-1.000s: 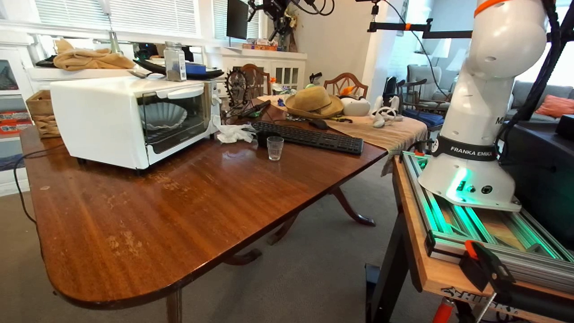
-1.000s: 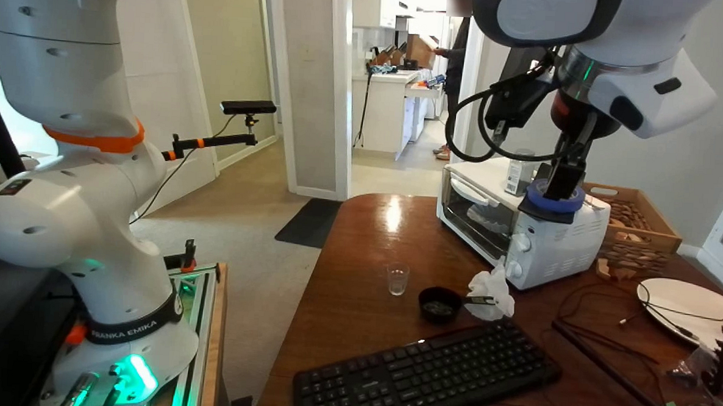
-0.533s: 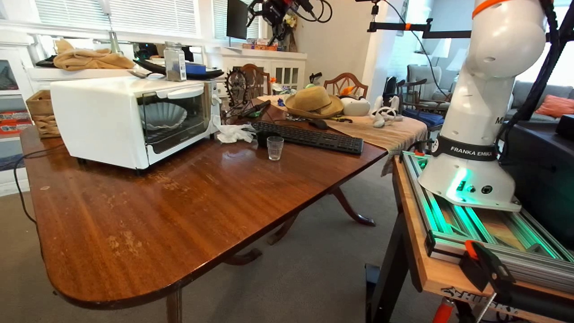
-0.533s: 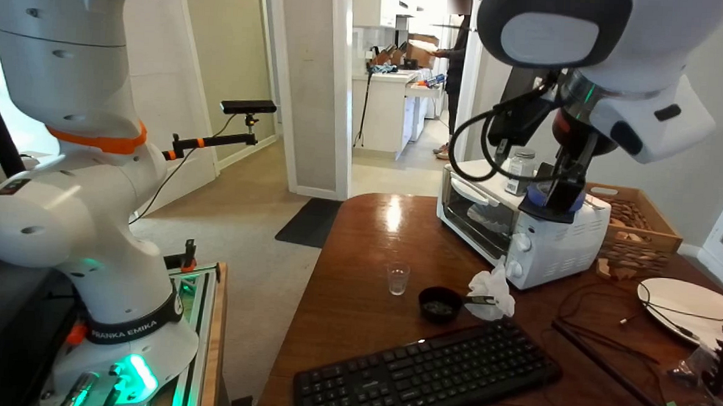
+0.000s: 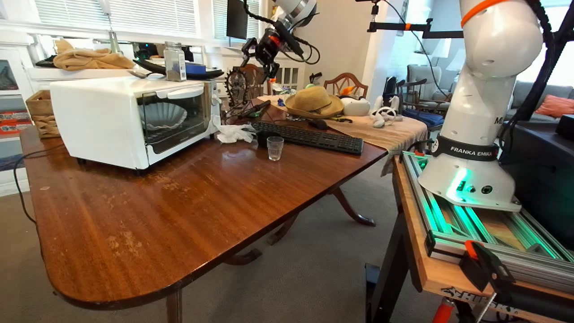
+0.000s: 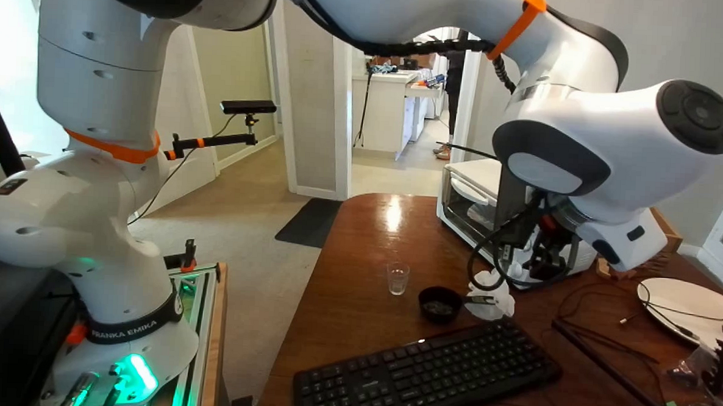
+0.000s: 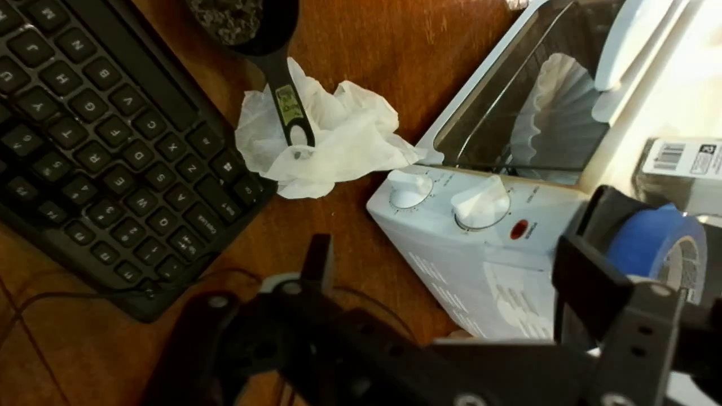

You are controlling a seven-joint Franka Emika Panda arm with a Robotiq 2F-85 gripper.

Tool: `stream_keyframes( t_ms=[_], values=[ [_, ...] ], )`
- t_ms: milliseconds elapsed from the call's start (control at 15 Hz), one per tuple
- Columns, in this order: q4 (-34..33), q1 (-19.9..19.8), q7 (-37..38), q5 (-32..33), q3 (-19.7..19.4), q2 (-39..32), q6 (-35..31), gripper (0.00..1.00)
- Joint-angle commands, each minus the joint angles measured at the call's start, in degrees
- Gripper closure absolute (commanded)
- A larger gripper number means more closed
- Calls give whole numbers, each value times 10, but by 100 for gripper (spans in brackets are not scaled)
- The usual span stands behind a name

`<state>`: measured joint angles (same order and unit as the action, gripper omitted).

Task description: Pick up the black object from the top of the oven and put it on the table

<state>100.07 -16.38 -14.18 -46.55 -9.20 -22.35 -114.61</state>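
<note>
The black object (image 5: 212, 74) lies flat on top of the white oven (image 5: 103, 112), at the knob end, with a blue roll of tape (image 5: 195, 68) on it. In the wrist view the black object (image 7: 612, 214) is partly hidden behind my right-hand finger. In an exterior view my arm hides it. My gripper (image 5: 257, 69) is open and empty, beside the oven's knob end at about the height of its top. In the wrist view the gripper (image 7: 452, 259) has its fingers wide apart, with the oven's side between them. The reddish-brown table (image 5: 179, 211) bears the oven.
A glass jar (image 5: 175, 63) stands beside the black object. A small clear glass (image 5: 275, 148), a black scoop (image 6: 440, 305), a crumpled white tissue (image 5: 235, 133) and a keyboard (image 5: 309, 137) are on the table. A white plate (image 6: 692, 306) and loose cables lie beyond the oven.
My gripper has come down from well above to about the oven top's height, beside the knob end. The black object and the oven have not moved.
</note>
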Motion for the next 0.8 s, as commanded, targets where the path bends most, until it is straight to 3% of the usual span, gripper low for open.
stream_keyframes(
  t_ms=[0,333,733],
  values=[
    [6,9,-48,2,21,8,-28,0],
    [39,9,-91,-42,44,35,-101,0],
    [41,-16,-203,-160,49,16,-68,0]
  ],
)
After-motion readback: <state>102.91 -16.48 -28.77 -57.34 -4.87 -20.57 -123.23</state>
